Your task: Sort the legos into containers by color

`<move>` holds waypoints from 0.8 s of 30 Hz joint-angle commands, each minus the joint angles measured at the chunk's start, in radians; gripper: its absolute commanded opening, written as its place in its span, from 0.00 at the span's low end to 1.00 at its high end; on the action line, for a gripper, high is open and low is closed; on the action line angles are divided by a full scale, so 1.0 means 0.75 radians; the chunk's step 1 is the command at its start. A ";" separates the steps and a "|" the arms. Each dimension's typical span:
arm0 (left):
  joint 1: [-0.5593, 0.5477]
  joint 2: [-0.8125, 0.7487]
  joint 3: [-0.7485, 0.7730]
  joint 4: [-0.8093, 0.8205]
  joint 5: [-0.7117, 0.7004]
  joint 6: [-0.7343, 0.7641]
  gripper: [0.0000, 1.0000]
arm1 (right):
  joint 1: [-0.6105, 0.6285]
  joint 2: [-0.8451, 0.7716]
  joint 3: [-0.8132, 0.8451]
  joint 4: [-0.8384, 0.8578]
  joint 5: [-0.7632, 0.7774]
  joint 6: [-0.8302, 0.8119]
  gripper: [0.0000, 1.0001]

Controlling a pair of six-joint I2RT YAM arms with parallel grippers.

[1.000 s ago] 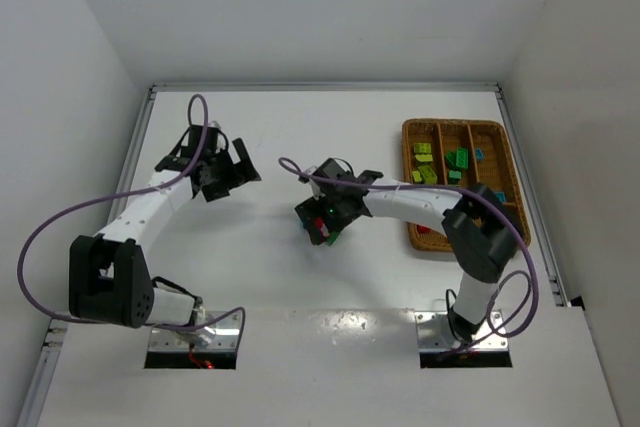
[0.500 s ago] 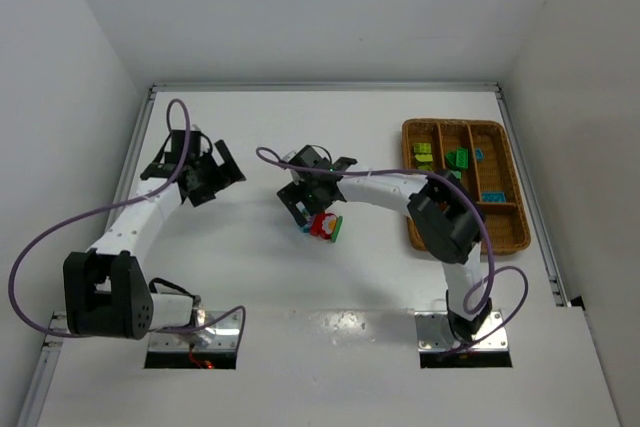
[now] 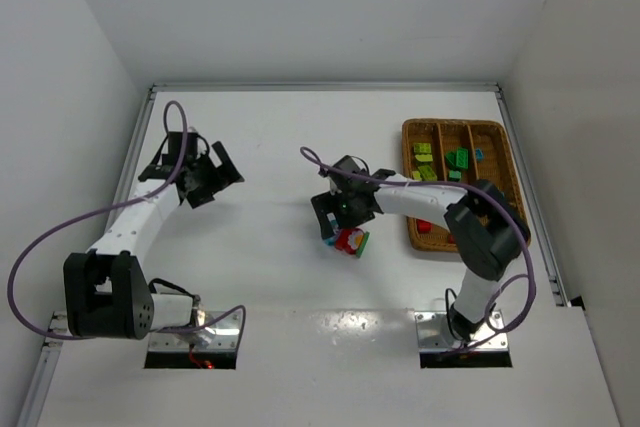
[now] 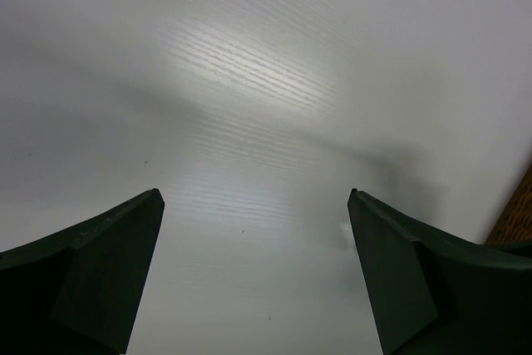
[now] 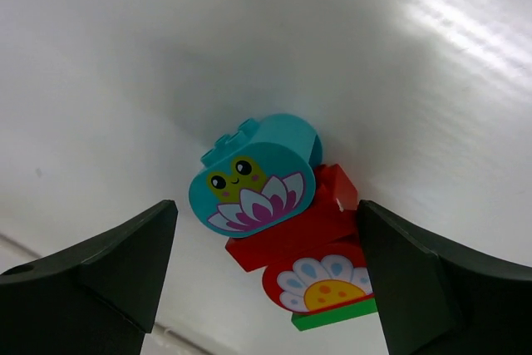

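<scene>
Right gripper [image 5: 266, 205], jaws spread wide and gripping nothing, now straddles brick stack [image 5: 287, 234], which has shifted nearer tray [image 3: 455, 124]; still unsorted. Left gripper [image 4: 256, 197] likewise spread, empty.

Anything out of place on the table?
Yes. Left of the wicker tray, under the open right gripper, a teal frog block, a red brick and a green-based flower piece lie clumped on the table, mixed colours seemingly stuck together.
</scene>
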 commanded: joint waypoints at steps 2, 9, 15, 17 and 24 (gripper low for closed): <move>0.015 -0.028 -0.023 0.038 0.035 0.010 1.00 | 0.045 -0.085 -0.051 -0.003 -0.141 0.076 0.90; 0.015 -0.028 -0.037 0.038 0.080 0.035 1.00 | 0.125 -0.118 0.054 -0.148 0.008 -0.130 0.99; 0.015 -0.028 -0.049 0.051 0.093 0.047 1.00 | 0.209 -0.012 0.132 -0.218 0.223 -0.369 0.99; 0.015 -0.028 -0.050 0.051 0.093 0.047 1.00 | 0.209 0.000 0.118 -0.171 0.189 -0.388 0.99; 0.015 -0.028 -0.050 0.051 0.078 0.047 1.00 | 0.209 0.123 0.157 -0.069 0.123 -0.413 0.92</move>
